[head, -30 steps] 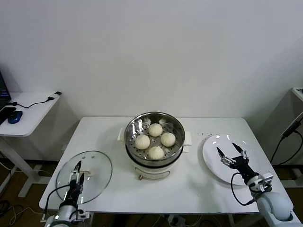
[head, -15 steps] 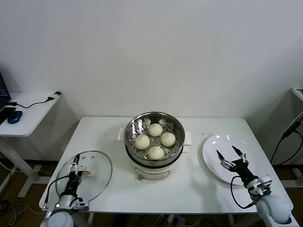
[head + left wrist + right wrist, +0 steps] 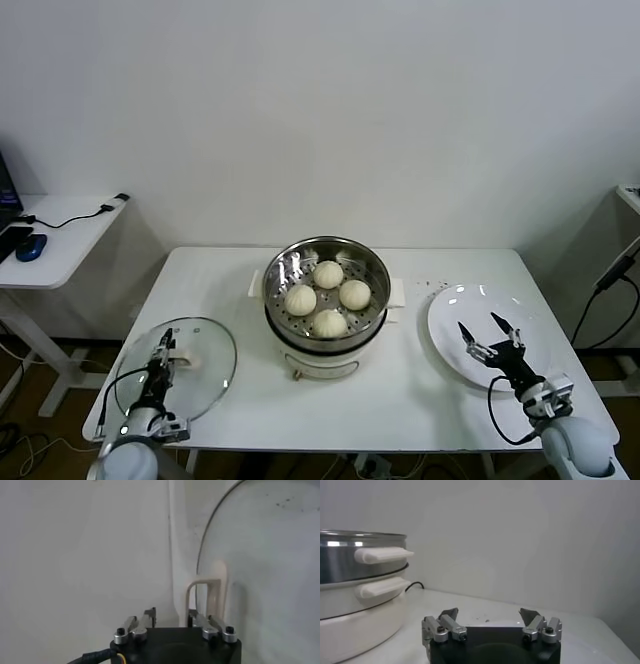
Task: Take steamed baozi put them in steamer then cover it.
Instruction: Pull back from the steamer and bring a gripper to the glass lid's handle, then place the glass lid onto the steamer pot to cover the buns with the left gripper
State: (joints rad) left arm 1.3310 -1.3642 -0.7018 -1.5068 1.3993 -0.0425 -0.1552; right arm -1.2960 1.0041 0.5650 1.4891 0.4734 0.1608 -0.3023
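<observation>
Left gripper point(image 3: 163, 362) is at the near-left corner of the white worktop point(image 3: 420, 400), jaws narrowed around the white bar handle point(image 3: 207, 597) of the round transparent glass cover with metal rim point(image 3: 177, 366). In the left wrist view the handle rises just past the fingertips and sits nearer one finger than the other; whether the pads already pinch it cannot be told. The cover lies flat on the worktop.

Judgement: step in hand is grasping the cover. Do it well by centring the handle between the jaws before closing fully, gripping low on the bar, then lifting straight up and level so the rim does not drag or tilt.

Outward: the round shiny stainless-steel steamer point(image 3: 283, 272) on its white cooker base stands at mid-worktop, well apart from the left gripper, on its right. Four cream-white round baozi point(image 3: 327, 297) already sit inside it.

Right gripper point(image 3: 491, 336) hangs spread wide and empty over the flat white plate point(image 3: 450, 310).
</observation>
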